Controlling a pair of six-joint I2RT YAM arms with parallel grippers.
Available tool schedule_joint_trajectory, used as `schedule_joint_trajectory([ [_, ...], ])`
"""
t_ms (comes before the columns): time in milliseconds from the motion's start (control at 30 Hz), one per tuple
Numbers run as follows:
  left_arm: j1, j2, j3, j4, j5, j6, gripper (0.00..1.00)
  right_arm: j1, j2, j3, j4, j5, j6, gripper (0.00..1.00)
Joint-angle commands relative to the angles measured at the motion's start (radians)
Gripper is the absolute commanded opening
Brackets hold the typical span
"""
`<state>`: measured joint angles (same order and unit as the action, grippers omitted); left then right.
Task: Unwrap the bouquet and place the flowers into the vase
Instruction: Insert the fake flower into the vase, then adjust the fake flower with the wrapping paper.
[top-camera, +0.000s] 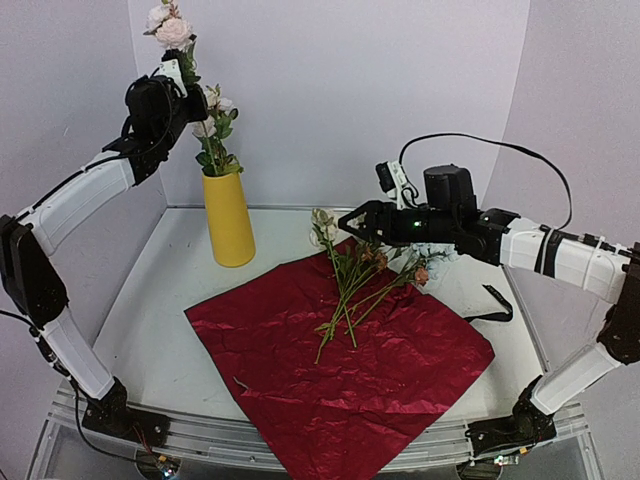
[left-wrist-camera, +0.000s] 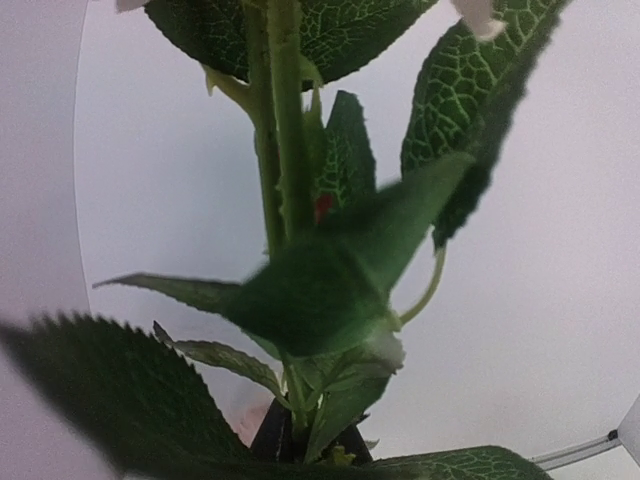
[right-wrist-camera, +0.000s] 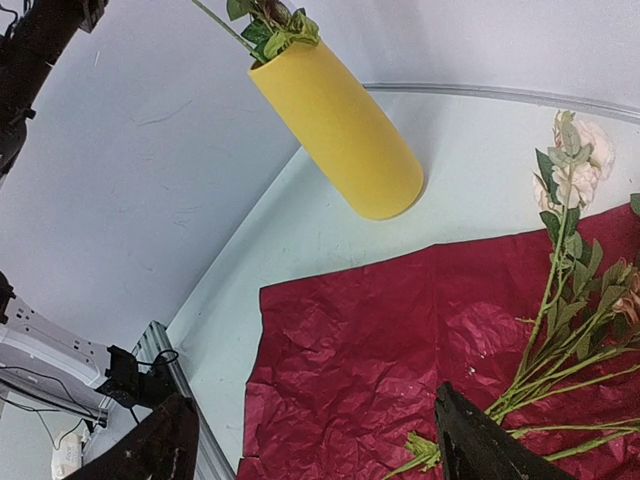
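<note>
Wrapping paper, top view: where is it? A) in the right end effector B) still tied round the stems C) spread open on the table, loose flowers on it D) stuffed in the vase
C: the wrapping paper lies spread open and flat, with the loose flowers lying across it.

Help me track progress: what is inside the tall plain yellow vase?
Leafy green flower stems with pale pink blooms rise from the vase; the left gripper is shut on one. Its opaque wall hides their lower ends.
</note>
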<state>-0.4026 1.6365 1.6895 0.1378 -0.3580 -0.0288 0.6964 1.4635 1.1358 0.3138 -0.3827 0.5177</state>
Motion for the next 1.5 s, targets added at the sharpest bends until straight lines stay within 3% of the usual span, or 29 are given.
schedule_joint_trajectory([
  [0,0.005,-0.034,-0.082,0.025,0.031,-0.076,0.09,0.005,-0.031,0.017,-0.005,0.007,-0.024,0.82],
  [100,0.005,-0.044,-0.134,0.026,0.036,-0.107,0.12,0.005,-0.037,0.013,-0.011,0.009,-0.026,0.82],
  [267,0.005,-0.048,-0.212,0.017,0.078,-0.139,0.34,0.005,-0.055,0.0,-0.021,0.016,-0.028,0.82],
  [467,0.005,-0.065,-0.288,0.008,0.097,-0.198,0.5,0.005,-0.094,-0.036,-0.031,0.023,-0.015,0.82],
  [667,0.005,-0.112,-0.351,-0.028,0.129,-0.27,0.59,0.005,-0.149,-0.085,-0.042,0.033,0.006,0.82],
  [1000,0.003,-0.263,-0.49,-0.16,0.195,-0.456,0.63,0.006,-0.247,-0.197,-0.068,0.066,0.08,0.82],
  [1233,0.004,-0.375,-0.627,-0.266,0.328,-0.643,0.65,0.005,-0.312,-0.294,-0.113,0.125,0.149,0.82],
  [1467,-0.01,-0.461,-0.782,-0.311,0.459,-0.829,0.67,0.005,-0.343,-0.371,-0.169,0.186,0.244,0.69],
])
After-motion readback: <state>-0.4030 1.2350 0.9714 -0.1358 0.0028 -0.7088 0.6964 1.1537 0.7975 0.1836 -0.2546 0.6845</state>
